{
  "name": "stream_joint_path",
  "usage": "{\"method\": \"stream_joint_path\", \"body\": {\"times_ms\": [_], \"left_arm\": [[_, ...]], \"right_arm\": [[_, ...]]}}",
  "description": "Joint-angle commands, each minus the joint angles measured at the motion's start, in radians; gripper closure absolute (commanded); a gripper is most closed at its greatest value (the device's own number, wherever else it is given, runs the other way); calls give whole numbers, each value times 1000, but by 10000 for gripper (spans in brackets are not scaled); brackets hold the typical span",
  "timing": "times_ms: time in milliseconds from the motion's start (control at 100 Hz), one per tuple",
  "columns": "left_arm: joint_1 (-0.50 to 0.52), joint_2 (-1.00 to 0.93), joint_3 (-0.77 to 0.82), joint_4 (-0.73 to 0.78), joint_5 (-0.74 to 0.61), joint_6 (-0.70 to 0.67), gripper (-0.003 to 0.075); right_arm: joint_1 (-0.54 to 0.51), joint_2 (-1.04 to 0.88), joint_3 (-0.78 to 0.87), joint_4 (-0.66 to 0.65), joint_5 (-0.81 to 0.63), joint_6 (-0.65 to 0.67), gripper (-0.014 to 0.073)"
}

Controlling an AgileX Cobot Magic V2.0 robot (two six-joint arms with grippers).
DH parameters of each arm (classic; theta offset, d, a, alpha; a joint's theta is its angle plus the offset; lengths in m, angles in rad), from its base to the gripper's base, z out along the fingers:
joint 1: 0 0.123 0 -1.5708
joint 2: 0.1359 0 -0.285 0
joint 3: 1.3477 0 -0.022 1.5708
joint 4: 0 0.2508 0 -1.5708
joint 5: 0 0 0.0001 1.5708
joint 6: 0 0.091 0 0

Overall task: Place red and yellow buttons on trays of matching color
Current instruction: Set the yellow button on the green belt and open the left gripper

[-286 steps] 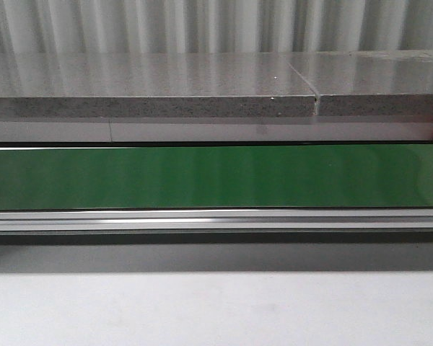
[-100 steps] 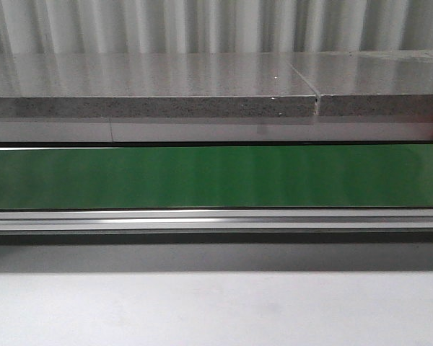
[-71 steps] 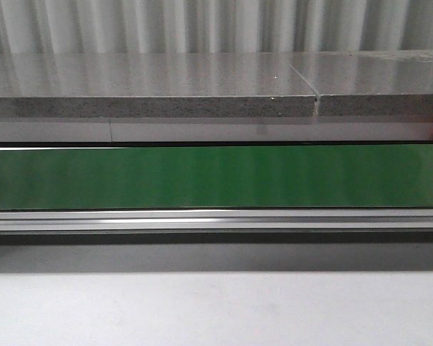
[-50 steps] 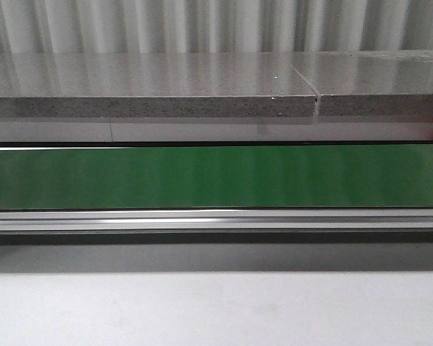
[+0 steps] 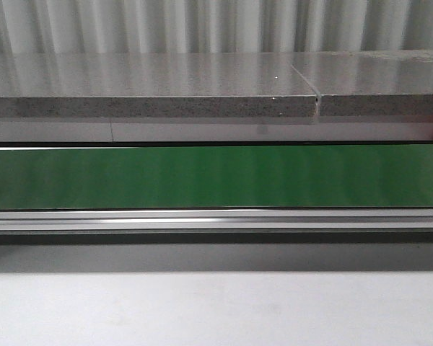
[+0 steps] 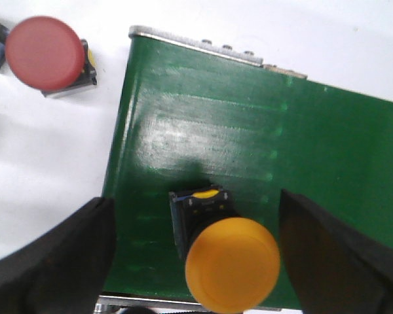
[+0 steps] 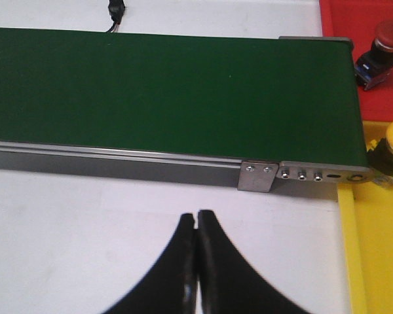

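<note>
Left hand (image 6: 193, 261) hangs over the near end of the green belt (image 6: 249, 150), fingers (image 6: 49, 261) spread wide and holding nothing; a yellow button (image 6: 232, 273) stands on the belt between them, its dark base (image 6: 196, 206) just beyond the cap, neither finger touching it as far as I can tell. Off the belt at about 10 o'clock from it, a red button (image 6: 44, 52) sits on the white bench (image 6: 46, 150), well apart. Front view shows only the bare belt (image 5: 216, 176) and a red sliver at its right edge (no arms, no buttons in that stretch). Right hand (image 7: 196, 219) hovers over the bench (image 7: 85, 229) with fingertips pressed together, nothing between them. Past the belt end (image 7: 314, 98), a second red button (image 7: 380, 49) lies in the red tray (image 7: 344, 16) at roughly 1 o'clock from that hand, and a second yellow button (image 7: 388, 154) rests on the yellow tray (image 7: 370, 261) at about 2 o'clock, right against the belt's end bracket. Risks, as I judge them: if the belt runs, the yellow button may drift out of the spread fingers before they close, or a pinch on the domed cap could squirt it sideways; the button crowding the bracket might block or be knocked by the next arrival; a collapsed right hand cannot catch anything.
</note>
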Motion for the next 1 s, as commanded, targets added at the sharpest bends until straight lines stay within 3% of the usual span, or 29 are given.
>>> {"method": "stream_joint_path", "body": {"times_ms": [0,420,720,990], "left_arm": [[-6,-80,-26,-60,-46,28,209],[28,-321,31,-57,-75,34,209],[209,-485,232,-45,-54,25,209],[376,-485,334,-42,57,-5,209]], "right_arm": [[-2,0,-23,-2,-60,-6,715],[-2,0,-23,-2,-60,-6,715],[-2,0,-23,-2,-60,-6,715],[-2,0,-23,-2,-60,-6,715]]}}
